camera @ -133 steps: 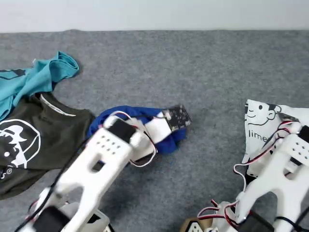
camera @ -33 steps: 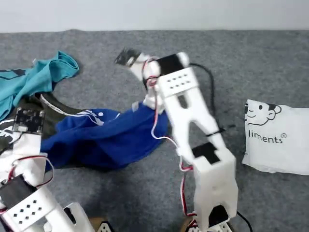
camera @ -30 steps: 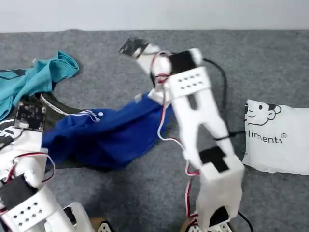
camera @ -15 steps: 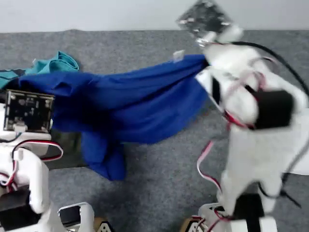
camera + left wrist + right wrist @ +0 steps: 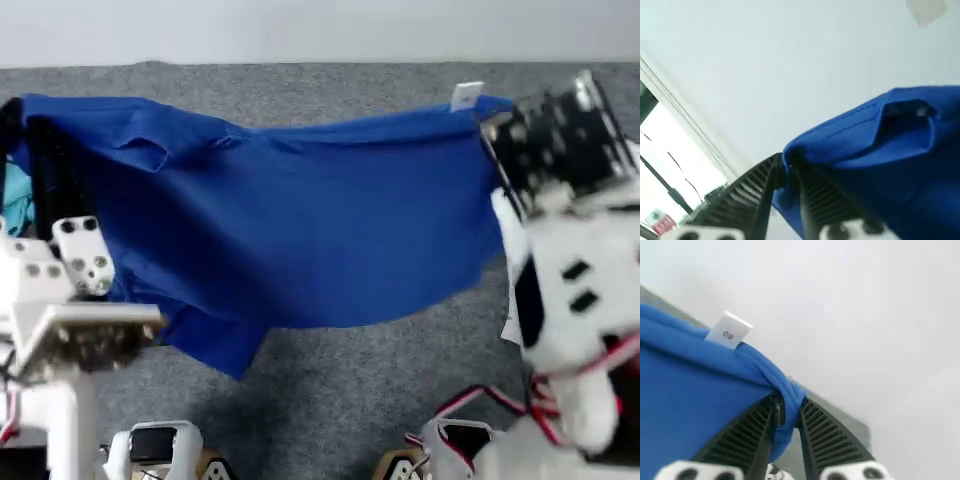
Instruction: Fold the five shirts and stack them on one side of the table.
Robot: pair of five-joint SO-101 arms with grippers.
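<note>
Though broad in the high view, blue shirt [image 5: 330, 230] with bunched edges tight inside left tool [image 5: 786, 169] and right tool [image 5: 788, 409].

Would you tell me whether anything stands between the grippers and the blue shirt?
Nothing visible does: the left gripper and the right gripper are each shut directly on an edge of the blue shirt, which hangs stretched between them above the table.

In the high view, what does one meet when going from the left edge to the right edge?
left arm → blue shirt, held up and spread between the arms → right arm
</note>
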